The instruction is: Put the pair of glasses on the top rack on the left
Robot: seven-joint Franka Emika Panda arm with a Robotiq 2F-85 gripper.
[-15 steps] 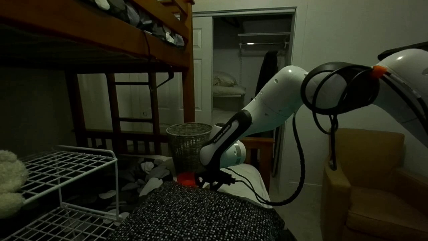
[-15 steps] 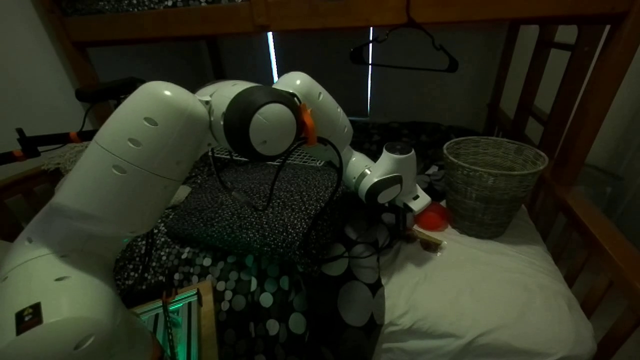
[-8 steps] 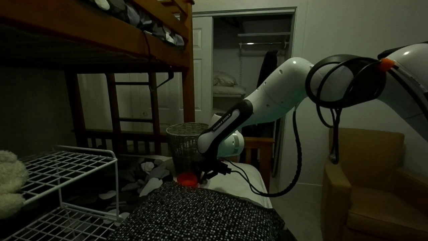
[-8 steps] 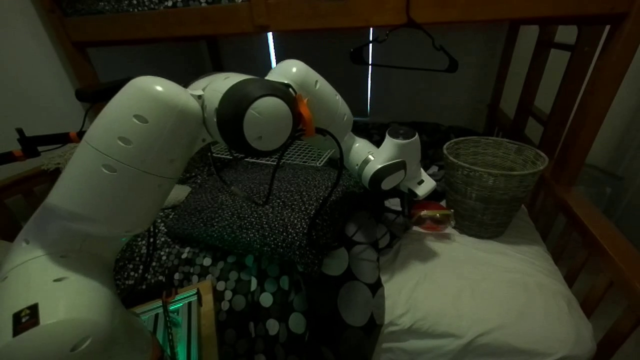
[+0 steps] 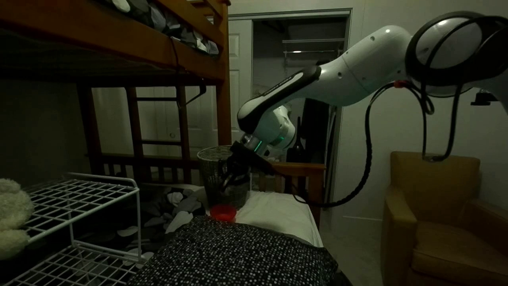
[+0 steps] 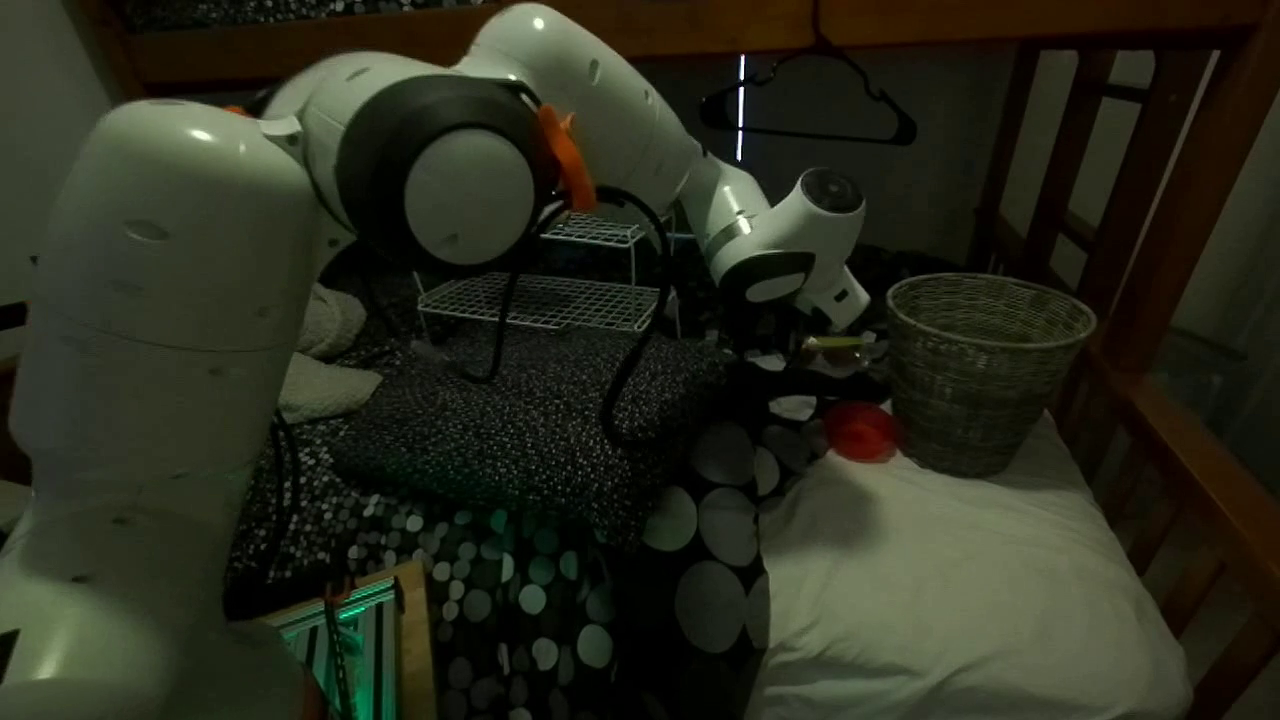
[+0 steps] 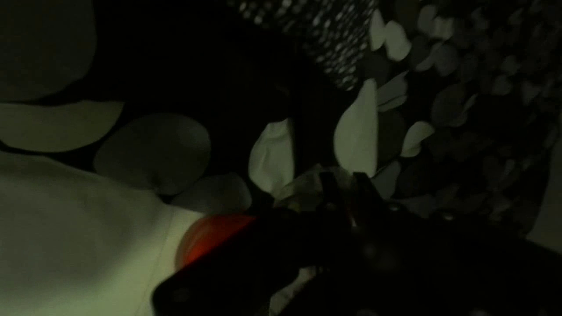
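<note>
The glasses (image 6: 833, 343) are gripped by the jaws and held in the air above the dotted blanket (image 6: 730, 520), with the basket (image 6: 985, 400) near and the red dish (image 6: 862, 432) lower down. In the wrist view the jaws are seen almost together, with what seems a clear lens (image 7: 303, 186) at their tips; the exact point of the pinch is lost in the dark. Whether the basket is touched cannot be told.

The carrying step is judged to be in hand: the pick looks complete, the placing not yet begun. The top rack (image 5: 83, 194) is set well apart from the glasses, to their left in both exterior views.

For the next move, a sideways carry towards the top rack seems called for, with enough height allowed for the end rail (image 5: 99, 176) to be cleared. How high the glasses hang against that rail cannot be judged. A bare stretch should then be chosen, away from the plush (image 5: 14, 210), by which part of the top rack is hidden in an exterior view. The glasses would best be laid flat and let go gently, since a thin part could be let through by so open a surface.
</note>
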